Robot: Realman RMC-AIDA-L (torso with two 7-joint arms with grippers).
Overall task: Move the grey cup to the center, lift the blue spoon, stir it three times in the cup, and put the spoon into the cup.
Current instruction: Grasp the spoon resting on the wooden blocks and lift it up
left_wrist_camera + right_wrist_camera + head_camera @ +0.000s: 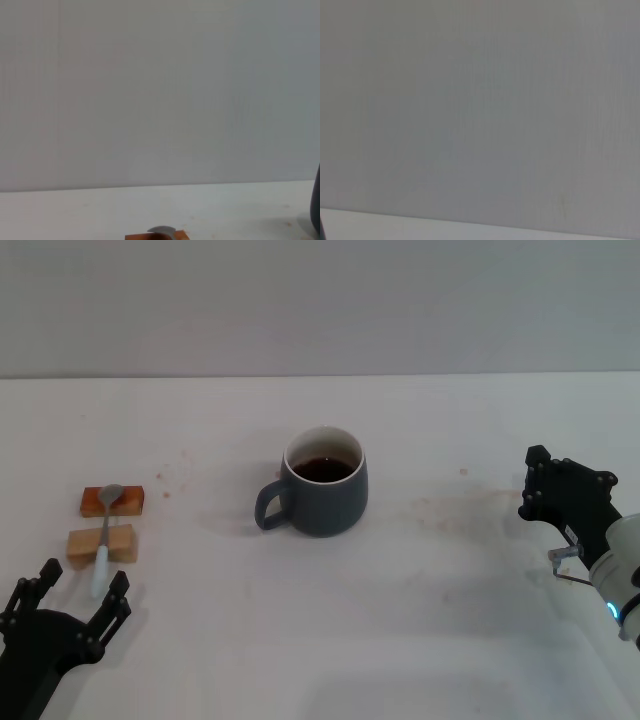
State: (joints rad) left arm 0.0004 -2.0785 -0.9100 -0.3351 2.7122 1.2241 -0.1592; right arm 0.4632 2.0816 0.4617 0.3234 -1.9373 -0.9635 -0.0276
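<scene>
The grey cup (pixel 322 495) stands upright mid-table with dark liquid inside and its handle toward my left; its edge shows in the left wrist view (pixel 316 202). The blue spoon (pixel 104 532) lies across two wooden blocks at the left, with its metal bowl (pixel 161 230) on the far block and its pale handle pointing toward me. My left gripper (pixel 80 587) is open low at the front left, with the handle's end just between its fingertips and not gripped. My right gripper (pixel 532 481) is closed and empty at the right, well away from the cup.
Two small wooden blocks support the spoon, a reddish far one (pixel 112 502) and a paler near one (pixel 102 544); the far one shows in the left wrist view (pixel 157 236). The white table (pixel 450 620) has faint stains right of the cup. A plain wall stands behind.
</scene>
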